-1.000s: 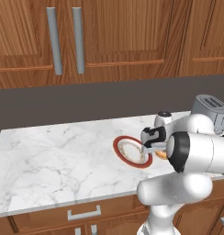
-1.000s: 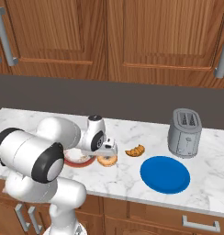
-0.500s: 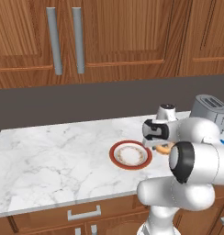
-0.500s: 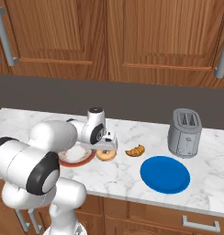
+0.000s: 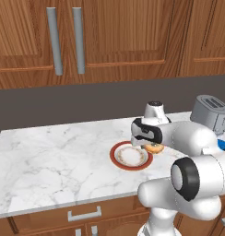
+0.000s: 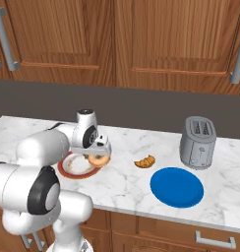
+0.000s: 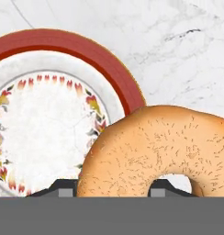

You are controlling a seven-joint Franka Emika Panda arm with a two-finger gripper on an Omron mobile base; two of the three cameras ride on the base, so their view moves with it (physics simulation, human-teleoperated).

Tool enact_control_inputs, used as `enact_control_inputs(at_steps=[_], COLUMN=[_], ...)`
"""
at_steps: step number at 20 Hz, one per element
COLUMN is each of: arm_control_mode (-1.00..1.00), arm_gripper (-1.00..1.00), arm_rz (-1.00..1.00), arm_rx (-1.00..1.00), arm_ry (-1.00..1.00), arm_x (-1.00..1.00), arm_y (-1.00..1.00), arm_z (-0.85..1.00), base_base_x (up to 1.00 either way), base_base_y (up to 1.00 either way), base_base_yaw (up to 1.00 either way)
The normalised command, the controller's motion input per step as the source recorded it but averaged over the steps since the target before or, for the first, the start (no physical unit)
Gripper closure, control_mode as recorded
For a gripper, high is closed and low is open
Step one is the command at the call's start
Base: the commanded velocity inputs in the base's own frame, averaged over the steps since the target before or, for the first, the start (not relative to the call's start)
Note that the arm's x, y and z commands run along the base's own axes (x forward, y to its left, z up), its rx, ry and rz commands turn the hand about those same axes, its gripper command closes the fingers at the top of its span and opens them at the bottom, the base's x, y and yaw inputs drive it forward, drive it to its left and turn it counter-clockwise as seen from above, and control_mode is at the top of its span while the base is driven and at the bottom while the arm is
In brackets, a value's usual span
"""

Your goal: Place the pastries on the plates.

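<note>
ring doughnut (image 7: 155, 151) pinched between the closed fingers of the gripper (image 6: 98, 156), at the right edge of the red-rimmed plate (image 5: 119, 160) on the marble counter (image 5: 50, 156). best lifted just clear, carried over the speckled centre, lowered flat, then released.

Doughnut (image 7: 155, 151) cut off at hand view's bottom edge, blue plate (image 5: 223, 145) clear of arm, hand's fingertips seemingly hidden.

Count on the counter: one ring doughnut (image 6: 98, 160), one orange-brown pastry piece (image 6: 144, 161), one red-rimmed plate (image 5: 119, 161), one blue plate (image 6: 177, 187), one toaster (image 6: 197, 142).
</note>
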Motion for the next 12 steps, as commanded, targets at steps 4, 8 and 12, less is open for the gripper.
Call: enact_control_inputs(at_steps=[4,8,12], arm_control_mode=[-1.0,-1.0,-1.0], arm_gripper=[1.0,1.0,1.0], arm_rz=[-0.01,-0.01,-0.01], arm_rx=[0.0,0.0,0.0], arm_ry=[0.03,0.05,0.07], arm_x=[0.0,0.03,0.06], arm_y=[0.71,0.57,0.45], arm_z=[0.0,-0.04,-0.2], base_base_x=[0.0,0.0,0.0], base_base_y=[0.0,0.0,0.0], base_base_yaw=[0.0,0.0,0.0])
